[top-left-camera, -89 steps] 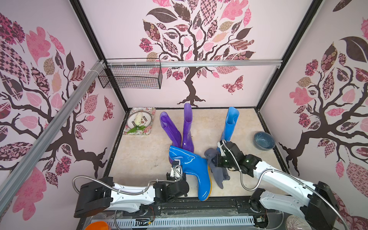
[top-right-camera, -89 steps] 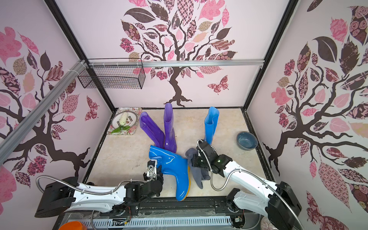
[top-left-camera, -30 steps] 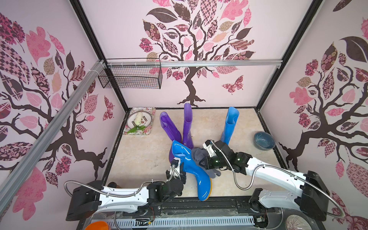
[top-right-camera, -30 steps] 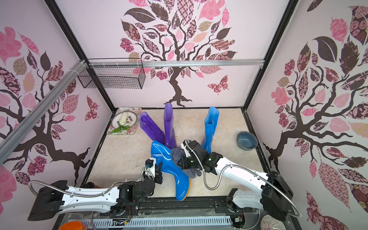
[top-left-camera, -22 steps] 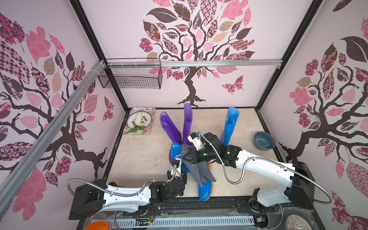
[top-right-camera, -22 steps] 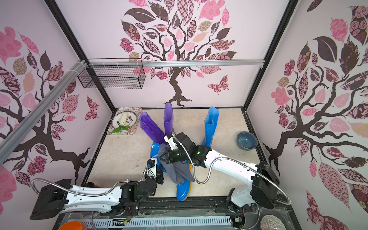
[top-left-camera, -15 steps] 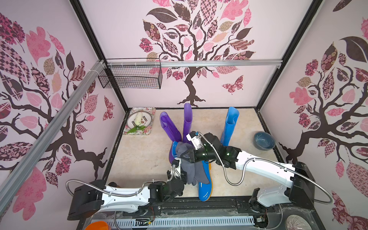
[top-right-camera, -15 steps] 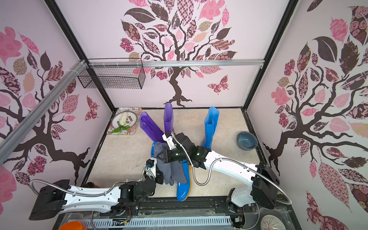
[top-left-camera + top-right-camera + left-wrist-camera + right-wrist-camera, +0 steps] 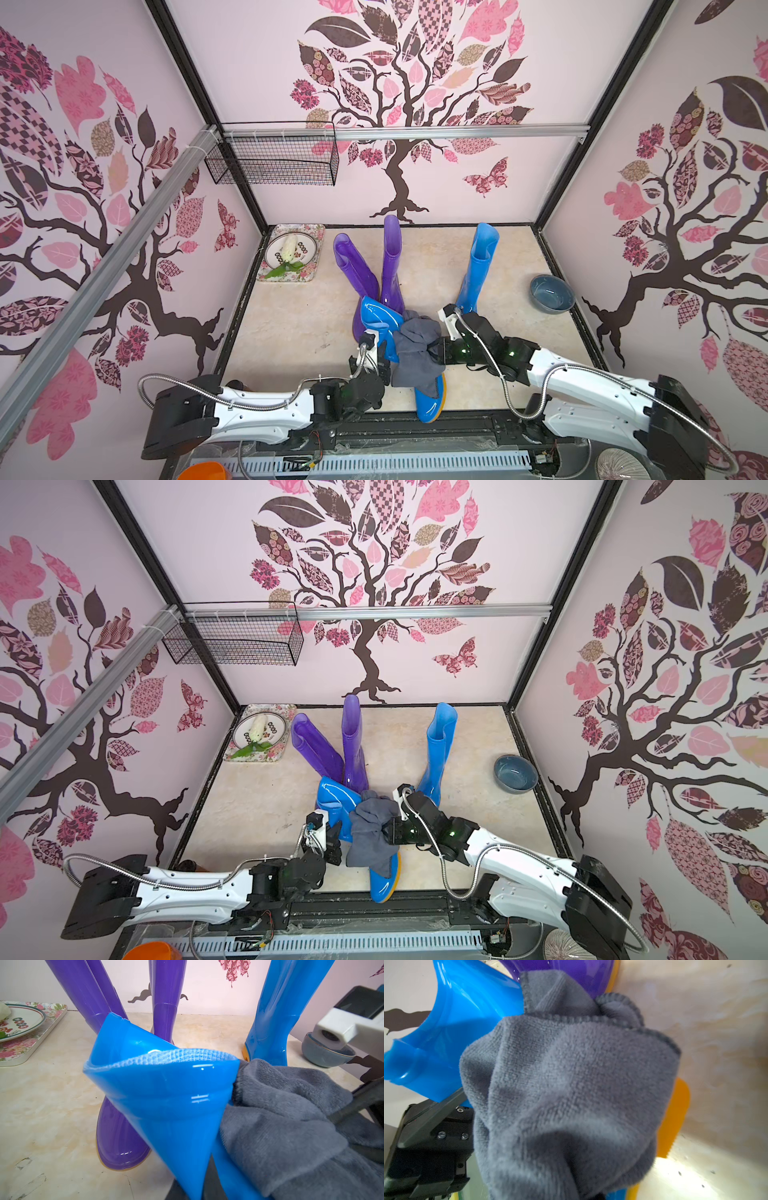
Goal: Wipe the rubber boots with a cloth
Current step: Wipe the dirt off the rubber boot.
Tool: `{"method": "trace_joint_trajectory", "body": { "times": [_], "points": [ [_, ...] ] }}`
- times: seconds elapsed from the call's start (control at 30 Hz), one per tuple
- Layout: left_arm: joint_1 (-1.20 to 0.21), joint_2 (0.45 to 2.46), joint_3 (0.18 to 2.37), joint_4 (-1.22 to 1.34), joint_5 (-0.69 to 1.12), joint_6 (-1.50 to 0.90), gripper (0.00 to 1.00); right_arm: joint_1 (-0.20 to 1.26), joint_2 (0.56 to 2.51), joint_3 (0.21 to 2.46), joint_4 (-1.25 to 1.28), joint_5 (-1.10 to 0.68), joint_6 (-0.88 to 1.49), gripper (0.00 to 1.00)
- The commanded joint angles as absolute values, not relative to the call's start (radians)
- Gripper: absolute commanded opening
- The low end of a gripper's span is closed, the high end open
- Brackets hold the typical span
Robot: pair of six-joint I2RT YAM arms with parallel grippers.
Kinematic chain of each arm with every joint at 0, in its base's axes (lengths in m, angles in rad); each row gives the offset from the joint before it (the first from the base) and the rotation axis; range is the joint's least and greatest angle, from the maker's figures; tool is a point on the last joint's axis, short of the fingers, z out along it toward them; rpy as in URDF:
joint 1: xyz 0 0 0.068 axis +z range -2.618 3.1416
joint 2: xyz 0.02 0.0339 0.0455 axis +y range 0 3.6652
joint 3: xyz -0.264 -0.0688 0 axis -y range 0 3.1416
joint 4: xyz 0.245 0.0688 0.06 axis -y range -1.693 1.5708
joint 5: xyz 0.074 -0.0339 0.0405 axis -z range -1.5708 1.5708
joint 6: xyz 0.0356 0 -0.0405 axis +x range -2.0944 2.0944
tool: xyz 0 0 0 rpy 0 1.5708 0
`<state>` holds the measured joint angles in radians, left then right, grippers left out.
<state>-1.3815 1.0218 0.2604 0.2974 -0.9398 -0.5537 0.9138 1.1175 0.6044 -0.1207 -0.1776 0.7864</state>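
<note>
The beige marbled worktop (image 9: 291,332) carries a floral tray (image 9: 291,277) in its far left corner, a leaning purple boot (image 9: 357,270), an upright purple boot (image 9: 391,257), an upright blue boot (image 9: 478,266) and a grey-blue bowl (image 9: 552,294) near the right edge. A tilted blue boot (image 9: 428,409) seems to rest its foot by the front edge.

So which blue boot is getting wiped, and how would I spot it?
Look at the front edge of the beige table, nearest the robot. The boot there is bright blue and tipped at a slant, with the grey cloth draped over it. The other blue boot stands upright and bare farther back, and the purple pair is a different colour.
</note>
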Motion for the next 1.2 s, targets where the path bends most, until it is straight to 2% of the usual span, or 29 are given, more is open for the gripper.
{"method": "trace_joint_trajectory", "body": {
  "times": [0.0, 0.1, 0.2, 0.37, 0.53, 0.67, 0.8, 0.93, 1.17],
  "points": [
    [-1.387, 1.030, 0.238, 0.331, -0.909, -0.558, 0.00, 0.983, 1.237, 0.772, -0.020, -0.216, 0.772, 0.00],
    [-1.387, 1.021, 0.240, 0.318, -0.904, -0.563, 0.00, 0.986, 1.338, 0.919, -0.018, -0.273, 0.760, 0.00],
    [-1.387, 1.015, 0.242, 0.309, -0.903, -0.564, 0.00, 0.985, 1.371, 0.990, -0.048, -0.220, 0.727, 0.00],
    [-1.388, 1.009, 0.247, 0.306, -0.917, -0.555, 0.00, 0.983, 1.316, 0.880, -0.152, -0.056, 0.723, 0.00],
    [-1.388, 1.000, 0.271, 0.308, -0.912, -0.520, 0.00, 0.984, 1.097, 0.654, -0.295, 0.099, 0.793, 0.00],
    [-1.391, 0.999, 0.323, 0.302, -0.912, -0.464, 0.00, 0.983, 0.794, 0.673, -0.466, 0.180, 0.758, 0.00],
    [-1.394, 1.028, 0.413, 0.314, -0.920, -0.380, 0.00, 0.983, 0.632, 0.903, -0.727, 0.272, 0.692, 0.00],
    [-1.403, 1.082, 0.509, 0.340, -0.912, -0.301, 0.00, 0.983, 0.618, 1.164, -0.949, 0.406, 0.668, 0.00],
    [-1.471, 1.189, 0.698, 0.348, -0.907, -0.215, 0.00, 0.984, 0.650, 1.514, -1.156, 0.691, 0.601, 0.00]
  ]
}}
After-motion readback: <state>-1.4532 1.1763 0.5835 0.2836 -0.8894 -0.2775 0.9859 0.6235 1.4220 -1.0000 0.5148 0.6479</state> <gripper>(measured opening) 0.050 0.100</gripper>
